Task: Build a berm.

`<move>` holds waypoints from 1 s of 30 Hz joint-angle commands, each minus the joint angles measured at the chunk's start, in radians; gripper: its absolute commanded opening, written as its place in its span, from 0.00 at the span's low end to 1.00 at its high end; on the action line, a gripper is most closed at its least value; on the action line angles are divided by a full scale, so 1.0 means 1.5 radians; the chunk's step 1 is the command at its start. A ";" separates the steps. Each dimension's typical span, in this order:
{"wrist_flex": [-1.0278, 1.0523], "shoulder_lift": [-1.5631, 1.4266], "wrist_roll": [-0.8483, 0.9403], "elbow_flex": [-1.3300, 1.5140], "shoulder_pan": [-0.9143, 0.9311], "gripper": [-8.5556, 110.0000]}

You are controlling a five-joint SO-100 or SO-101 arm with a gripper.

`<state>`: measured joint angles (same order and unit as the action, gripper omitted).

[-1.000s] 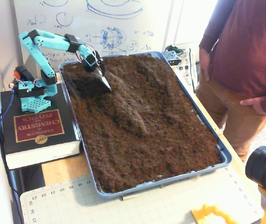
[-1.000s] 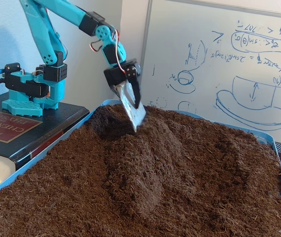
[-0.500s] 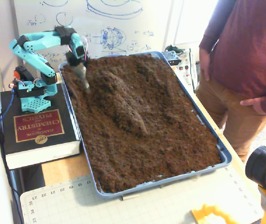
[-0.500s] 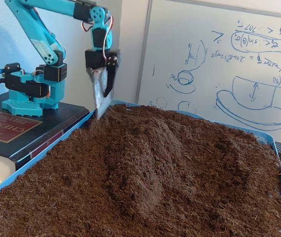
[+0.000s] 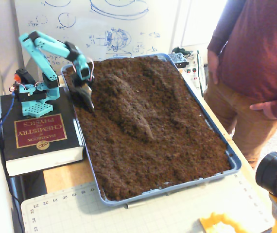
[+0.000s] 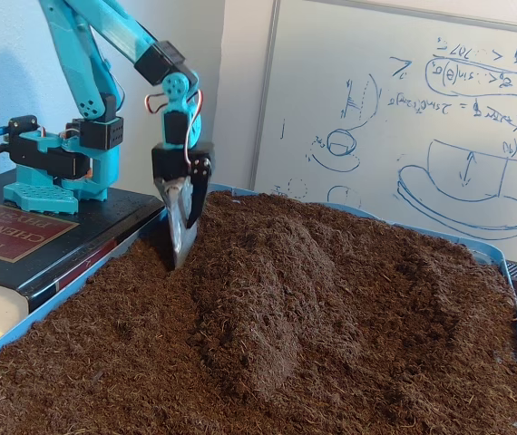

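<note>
Soil fills blue tray (image 5: 233, 165), berm (image 5: 129, 104) central; gripper (image 6: 180, 258) tip buried, opening unclear.

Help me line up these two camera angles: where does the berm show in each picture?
A fixed view, from above the tray: the berm runs diagonally through the soil's upper middle, right of the gripper.
A fixed view, low at soil level: the berm fills the centre foreground, right of the gripper.
Shared landmark: the chemistry handbook under the arm's base.
</note>
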<state>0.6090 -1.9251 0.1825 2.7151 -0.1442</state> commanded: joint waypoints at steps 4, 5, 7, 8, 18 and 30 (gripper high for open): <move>-0.144 0.109 0.028 -0.006 0.060 0.07; -0.157 0.115 0.028 -0.010 0.064 0.07; -0.171 0.121 0.027 -0.032 0.065 0.07; -0.174 0.125 0.027 -0.048 0.065 0.07; -0.175 0.122 0.025 -0.180 0.059 0.07; -0.173 0.120 0.024 -0.247 0.059 0.07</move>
<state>0.4111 -1.7165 0.2132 2.5188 -0.0736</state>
